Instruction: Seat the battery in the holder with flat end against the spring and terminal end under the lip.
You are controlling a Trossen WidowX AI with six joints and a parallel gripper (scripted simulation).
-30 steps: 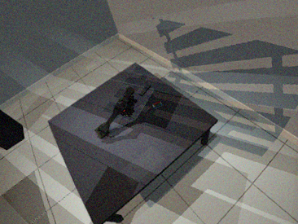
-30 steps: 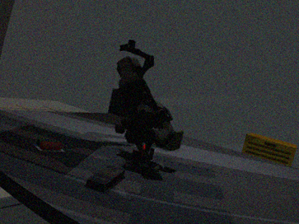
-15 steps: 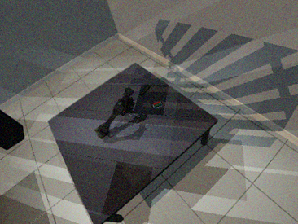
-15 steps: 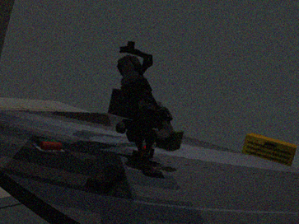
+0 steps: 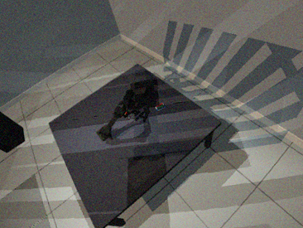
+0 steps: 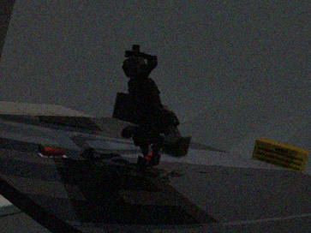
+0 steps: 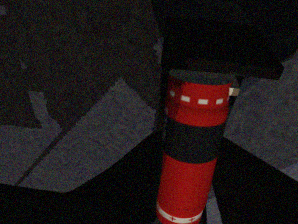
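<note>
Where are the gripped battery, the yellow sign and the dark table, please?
battery (image 7: 187, 180): wrist view, its red wrap
yellow sign (image 6: 279, 154): exterior view, its printed face
dark table (image 5: 90, 180) (image 6: 271, 205): top and exterior views, its bare top

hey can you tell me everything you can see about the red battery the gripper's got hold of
The battery is a red cylinder with a broad black band, a row of small white dashes near its dark, flat-looking upper end in the wrist view, and a white ring with small red marks near the lower end. A small pale piece shows beside the upper end; whether it belongs to the battery is unclear. The gripper is closed on it, low over the table. Whether it touches anything below is too dark to tell.
</note>
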